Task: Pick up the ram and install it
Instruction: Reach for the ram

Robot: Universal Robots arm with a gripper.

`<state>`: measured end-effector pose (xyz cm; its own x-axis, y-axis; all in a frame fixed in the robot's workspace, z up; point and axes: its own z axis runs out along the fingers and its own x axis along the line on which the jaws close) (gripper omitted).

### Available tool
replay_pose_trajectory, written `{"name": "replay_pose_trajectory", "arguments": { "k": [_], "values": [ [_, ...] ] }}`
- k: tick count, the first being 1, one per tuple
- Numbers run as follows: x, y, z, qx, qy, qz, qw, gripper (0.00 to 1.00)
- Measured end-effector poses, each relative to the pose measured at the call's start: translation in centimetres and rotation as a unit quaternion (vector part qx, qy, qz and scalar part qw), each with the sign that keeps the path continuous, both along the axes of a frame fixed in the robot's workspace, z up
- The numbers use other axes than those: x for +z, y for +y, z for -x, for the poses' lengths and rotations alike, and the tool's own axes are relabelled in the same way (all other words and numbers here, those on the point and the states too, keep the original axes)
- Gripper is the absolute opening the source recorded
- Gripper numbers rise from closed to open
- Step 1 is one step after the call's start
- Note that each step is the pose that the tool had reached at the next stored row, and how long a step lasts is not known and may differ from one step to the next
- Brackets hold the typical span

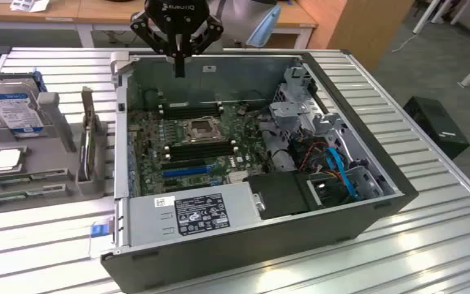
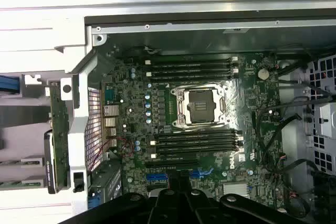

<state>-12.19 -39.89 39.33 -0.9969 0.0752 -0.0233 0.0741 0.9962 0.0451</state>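
Observation:
My gripper [image 1: 179, 68] hangs above the far wall of the open computer case [image 1: 243, 236], well over the motherboard [image 1: 149, 165]. Its two black fingers are pressed together into one narrow tip and I see nothing green between them. In the wrist view the gripper [image 2: 176, 190] sits high over the board, fingers together. Black memory slots [image 1: 190, 110] [image 2: 191, 66] lie beyond the CPU socket [image 2: 202, 106], and a second set [image 1: 200, 149] [image 2: 197, 142] lies on its near side. A thin greenish stick that looks like the ram [image 1: 5, 197] [image 2: 21, 183] lies in the grey holder's front groove, far from the gripper.
On the exterior view's left, the grey holder [image 1: 55, 122] carries a hard drive [image 1: 10, 107], a chip [image 1: 7, 160] and an upright card with a metal bracket [image 1: 88, 144]. Inside the case are a power supply [image 1: 194, 214], a drive cage [image 1: 300, 116] and blue cables [image 1: 341, 174].

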Motion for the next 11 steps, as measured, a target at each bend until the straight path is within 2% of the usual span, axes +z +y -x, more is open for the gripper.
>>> {"name": "replay_pose_trajectory", "arguments": {
  "k": [11],
  "values": [
    [0.0,0.0,0.0,0.0,0.0,0.0,1.0,0.11]
  ]
}}
